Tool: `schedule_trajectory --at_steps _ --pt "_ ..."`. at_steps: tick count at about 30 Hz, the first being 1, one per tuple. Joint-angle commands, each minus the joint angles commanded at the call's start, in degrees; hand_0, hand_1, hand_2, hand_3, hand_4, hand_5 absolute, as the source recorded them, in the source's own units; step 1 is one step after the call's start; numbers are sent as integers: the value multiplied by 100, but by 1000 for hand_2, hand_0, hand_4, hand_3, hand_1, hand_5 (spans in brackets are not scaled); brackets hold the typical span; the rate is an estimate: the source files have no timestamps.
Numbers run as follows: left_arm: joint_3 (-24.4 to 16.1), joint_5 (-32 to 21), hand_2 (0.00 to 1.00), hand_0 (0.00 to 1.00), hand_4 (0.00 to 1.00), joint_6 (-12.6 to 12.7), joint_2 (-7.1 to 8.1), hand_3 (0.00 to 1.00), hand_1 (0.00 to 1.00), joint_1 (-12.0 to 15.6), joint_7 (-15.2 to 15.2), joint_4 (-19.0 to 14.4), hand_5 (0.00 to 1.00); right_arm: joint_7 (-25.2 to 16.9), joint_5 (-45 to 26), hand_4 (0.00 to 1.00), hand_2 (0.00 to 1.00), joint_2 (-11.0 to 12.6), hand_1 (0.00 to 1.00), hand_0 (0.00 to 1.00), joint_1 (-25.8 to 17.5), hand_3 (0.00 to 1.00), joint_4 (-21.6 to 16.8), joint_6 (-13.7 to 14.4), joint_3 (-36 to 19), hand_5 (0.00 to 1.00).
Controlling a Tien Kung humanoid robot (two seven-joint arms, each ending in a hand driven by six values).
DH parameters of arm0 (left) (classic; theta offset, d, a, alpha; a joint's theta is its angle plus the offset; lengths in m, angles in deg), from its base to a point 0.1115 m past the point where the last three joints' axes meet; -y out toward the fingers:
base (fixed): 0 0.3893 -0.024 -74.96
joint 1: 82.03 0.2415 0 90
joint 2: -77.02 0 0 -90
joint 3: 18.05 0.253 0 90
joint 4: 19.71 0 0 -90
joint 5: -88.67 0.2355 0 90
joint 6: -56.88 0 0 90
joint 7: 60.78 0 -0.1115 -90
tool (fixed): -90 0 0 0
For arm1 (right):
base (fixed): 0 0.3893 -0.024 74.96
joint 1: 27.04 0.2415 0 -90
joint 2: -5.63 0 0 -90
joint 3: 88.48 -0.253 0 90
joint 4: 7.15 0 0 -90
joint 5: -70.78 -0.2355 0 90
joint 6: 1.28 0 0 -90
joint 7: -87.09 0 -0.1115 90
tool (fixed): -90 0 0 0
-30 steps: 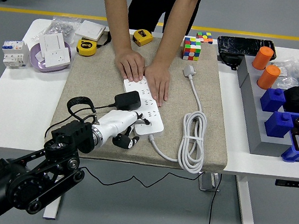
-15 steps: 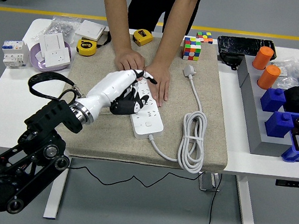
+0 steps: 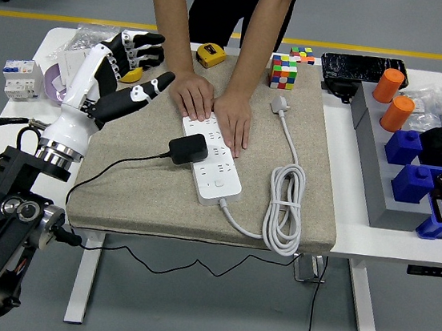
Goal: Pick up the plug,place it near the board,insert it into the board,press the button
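- We observed the left hand raised over the far left part of the beige mat, fingers spread and holding nothing; the thumb pointed toward the person's nearer hand.
- The right arm did not appear in the head view.
- The black plug sat seated in the left edge of the white board, about midway along it, its black cable trailing left across the mat and off the near edge.
- The board lay diagonally across the mat's centre, its near end pointing toward the mat's near edge.
- We noted both of the person's hands pressed flat on the far end of the board, the second hand just beside the first.
- The board's white cord lay coiled on the right part of the mat, its own plug near the far right corner.
- The near left area of the mat was open between the plug and the mat's left edge.
- At the tabletop's far edge stood a yellow tape measure and a colour cube.
- Along the tabletop's left edge lay white sockets.
- A grey rack and blue bins occupied the right edge.
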Motion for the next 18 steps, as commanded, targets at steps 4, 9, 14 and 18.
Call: schedule_trajectory --at_steps 4,9,14,18 --pt "-197 -931 998 998 998 -111 0 998 998 95 -191 4 998 -2 -1 883 695 -7 719 815 -6 607 0 2 -1 566" --pt "-307 -2160 998 998 998 -135 0 998 998 130 -278 -17 998 -5 3 883 695 2 719 815 -4 607 0 4 -5 566" --pt "-335 -3389 639 649 998 -48 0 692 665 108 -232 17 970 -6 11 883 695 5 718 815 3 607 0 2 -3 566" --pt "-272 -4350 639 649 998 164 0 692 665 68 -351 81 970 -5 10 883 695 8 718 815 1 607 0 1 8 566"
